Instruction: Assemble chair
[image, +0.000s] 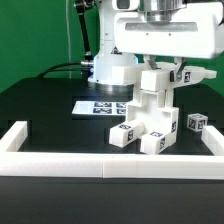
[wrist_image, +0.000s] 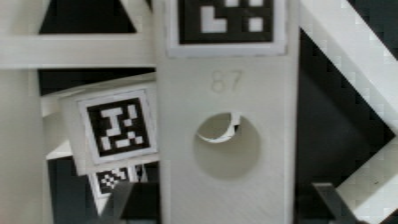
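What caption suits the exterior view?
Robot jaws grip a small matte-white blocky plastic chair, part-built, on a black table.

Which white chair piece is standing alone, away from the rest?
The small tagged block at the exterior view's right; the other pieces cluster under the gripper.

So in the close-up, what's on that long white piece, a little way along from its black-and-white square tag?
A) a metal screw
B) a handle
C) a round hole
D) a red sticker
C: in the wrist view the white chair piece has a round hole in its face near the square tag; no screw, sticker or handle shows on it.
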